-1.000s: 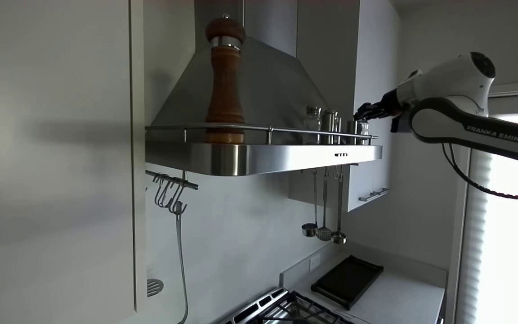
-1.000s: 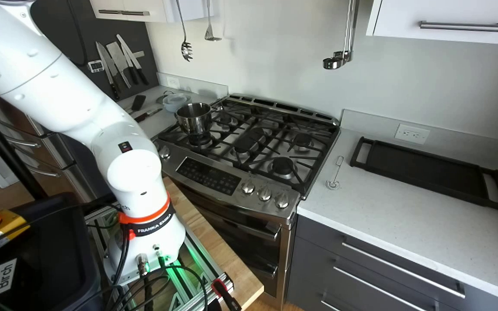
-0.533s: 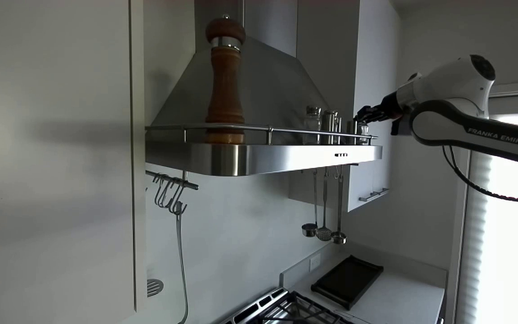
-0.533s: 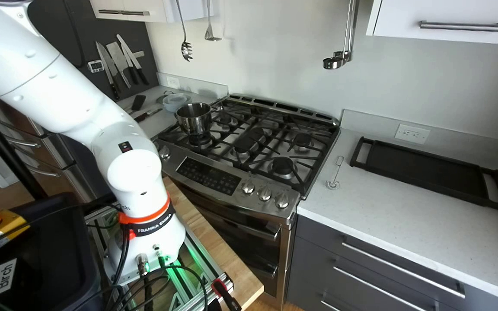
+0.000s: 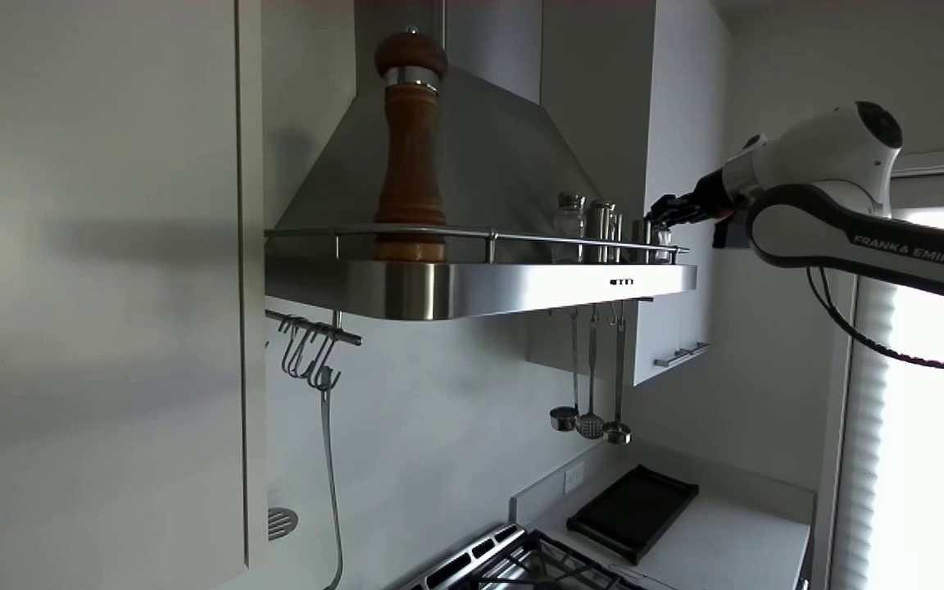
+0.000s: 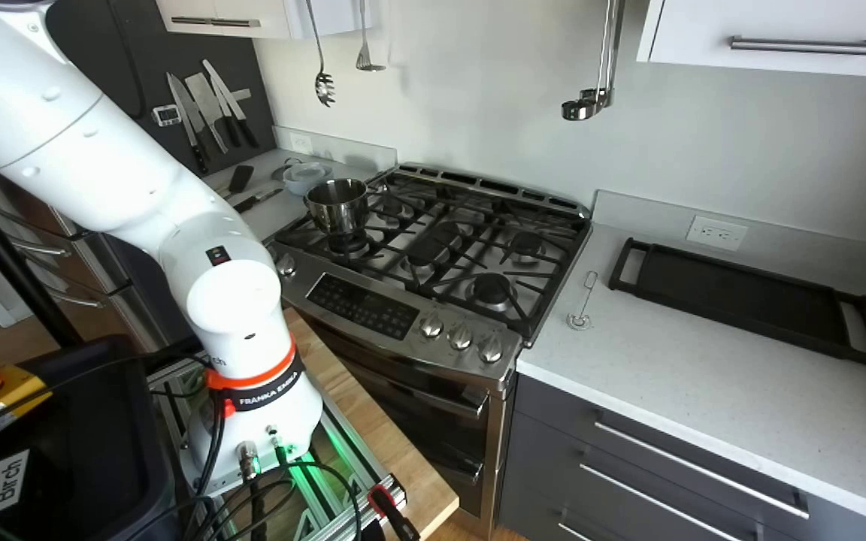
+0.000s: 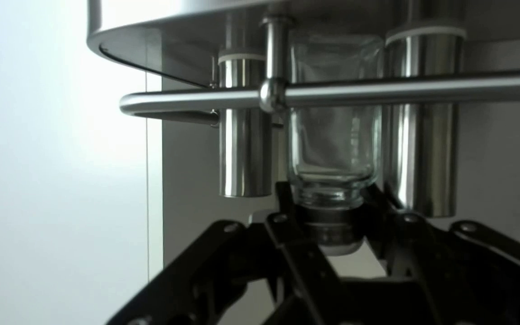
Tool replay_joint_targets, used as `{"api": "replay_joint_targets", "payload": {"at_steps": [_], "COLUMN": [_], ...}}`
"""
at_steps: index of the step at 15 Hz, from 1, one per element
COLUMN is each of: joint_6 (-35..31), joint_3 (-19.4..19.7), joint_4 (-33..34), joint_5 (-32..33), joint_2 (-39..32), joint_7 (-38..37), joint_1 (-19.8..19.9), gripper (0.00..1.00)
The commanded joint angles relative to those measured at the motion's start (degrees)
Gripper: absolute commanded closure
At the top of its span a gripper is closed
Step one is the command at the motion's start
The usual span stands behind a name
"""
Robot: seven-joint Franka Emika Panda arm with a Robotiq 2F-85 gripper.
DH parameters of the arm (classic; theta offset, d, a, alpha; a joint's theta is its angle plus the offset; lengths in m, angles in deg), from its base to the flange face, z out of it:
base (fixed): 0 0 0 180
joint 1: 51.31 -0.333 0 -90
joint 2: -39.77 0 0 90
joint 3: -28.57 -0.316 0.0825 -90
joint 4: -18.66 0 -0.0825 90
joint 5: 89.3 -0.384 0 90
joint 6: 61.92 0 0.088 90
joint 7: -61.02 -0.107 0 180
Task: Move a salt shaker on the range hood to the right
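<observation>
The wrist view is upside down. A clear glass shaker with a metal cap, taken as the salt shaker (image 7: pixel 334 131), stands upright behind the front rail (image 7: pixel 422 89) on the range hood's rim (image 7: pixel 178 52). My gripper (image 7: pixel 327 195) has its black fingers on both sides of the shaker's cap and neck, apparently touching it. In an exterior view the gripper (image 5: pixel 660 213) reaches down over the rail onto the shaker (image 5: pixel 662 239) at the far end of the steel range hood (image 5: pixel 521 283). The gripper and hood are out of the view that shows the stove.
Metal cylinders (image 7: pixel 245 140) (image 7: pixel 424 131) stand close on both sides of the shaker. Another glass shaker (image 5: pixel 569 221) and a metal cylinder (image 5: pixel 599 225) stand further along. A tall wooden pepper mill (image 5: pixel 411 156) stands near the hood's near corner. A white cabinet (image 5: pixel 677 188) borders the far end.
Over the last second the arm and gripper have lowered slightly with the fingers already on the shaker's cap. They have barely moved in the last half second. The other objects stay where they were.
</observation>
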Motion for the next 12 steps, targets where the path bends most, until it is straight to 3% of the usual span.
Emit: {"api": "replay_joint_targets", "payload": {"at_steps": [1, 2, 3, 7, 12], "joint_6": [-0.61, -0.64, -0.74, -0.74, -0.75], "joint_3": [0.64, 0.68, 0.73, 0.89, 0.97], "joint_4": [-2.08, -2.13, -2.13, -1.21, -0.56], "joint_5": [-1.23, -1.18, -1.21, -1.03, -0.85], "joint_2": [1.77, 1.88, 1.98, 2.09, 2.33], "joint_7": [1.65, 1.73, 1.78, 1.85, 1.88], "joint_1": [-0.12, -0.06, -0.07, 0.23, 0.46], "gripper": [0.42, 0.32, 0.3, 0.01, 0.0]}}
